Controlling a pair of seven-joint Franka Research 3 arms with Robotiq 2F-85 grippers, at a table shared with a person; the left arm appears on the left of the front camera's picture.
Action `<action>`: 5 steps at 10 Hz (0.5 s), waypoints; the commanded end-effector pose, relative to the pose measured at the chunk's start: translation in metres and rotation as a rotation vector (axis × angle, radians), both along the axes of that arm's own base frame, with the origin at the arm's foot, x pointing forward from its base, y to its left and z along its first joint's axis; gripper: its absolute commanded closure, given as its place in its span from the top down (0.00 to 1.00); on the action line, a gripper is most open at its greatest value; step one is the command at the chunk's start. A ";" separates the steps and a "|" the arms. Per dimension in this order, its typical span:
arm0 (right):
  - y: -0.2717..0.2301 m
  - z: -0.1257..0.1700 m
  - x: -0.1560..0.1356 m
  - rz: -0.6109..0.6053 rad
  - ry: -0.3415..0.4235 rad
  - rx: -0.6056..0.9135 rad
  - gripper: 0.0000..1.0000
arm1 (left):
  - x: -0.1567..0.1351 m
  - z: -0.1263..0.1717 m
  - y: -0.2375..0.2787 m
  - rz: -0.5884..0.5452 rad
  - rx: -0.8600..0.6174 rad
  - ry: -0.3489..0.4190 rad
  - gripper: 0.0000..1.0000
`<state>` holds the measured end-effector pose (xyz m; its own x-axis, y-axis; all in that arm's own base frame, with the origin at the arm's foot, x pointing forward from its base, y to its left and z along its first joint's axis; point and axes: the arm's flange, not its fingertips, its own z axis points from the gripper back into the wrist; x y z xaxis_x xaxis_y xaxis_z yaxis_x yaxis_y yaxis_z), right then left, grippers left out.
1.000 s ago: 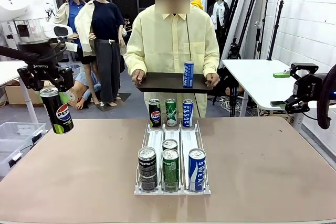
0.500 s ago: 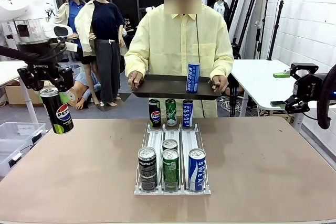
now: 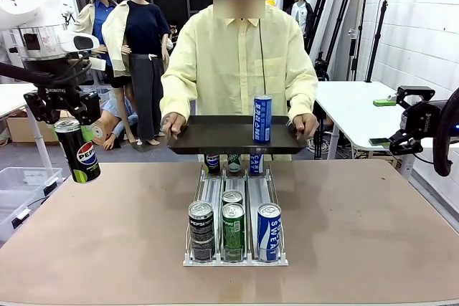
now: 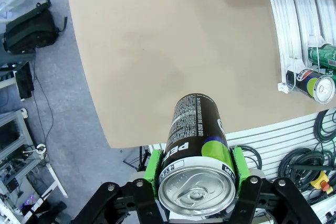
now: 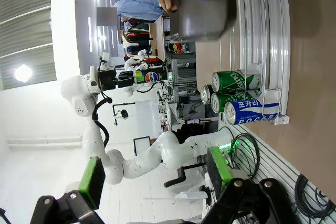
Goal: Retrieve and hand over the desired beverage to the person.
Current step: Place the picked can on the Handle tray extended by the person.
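Black Pepsi can (image 3: 79, 151) hangs near-upright in left claw (image 3: 63, 114).

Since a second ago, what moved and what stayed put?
The person in the pale-yellow shirt brought the dark rectangular tray lower and nearer the table, so it now hides most of the back row of cans; the tall blue can rode along upright. The left claw stayed clamped on the black Pepsi can, and the right claw stayed open.

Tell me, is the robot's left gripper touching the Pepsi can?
Touching. The left wrist view shows the left gripper with its green pads pressed against both sides of the Pepsi can.
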<state>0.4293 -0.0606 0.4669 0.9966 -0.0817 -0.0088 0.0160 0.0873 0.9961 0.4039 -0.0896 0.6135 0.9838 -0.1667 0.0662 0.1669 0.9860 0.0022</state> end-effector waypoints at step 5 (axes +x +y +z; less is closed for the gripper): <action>0.001 0.000 0.000 -0.004 0.001 -0.011 1.00 | -0.002 0.007 0.001 0.006 -0.001 -0.007 0.00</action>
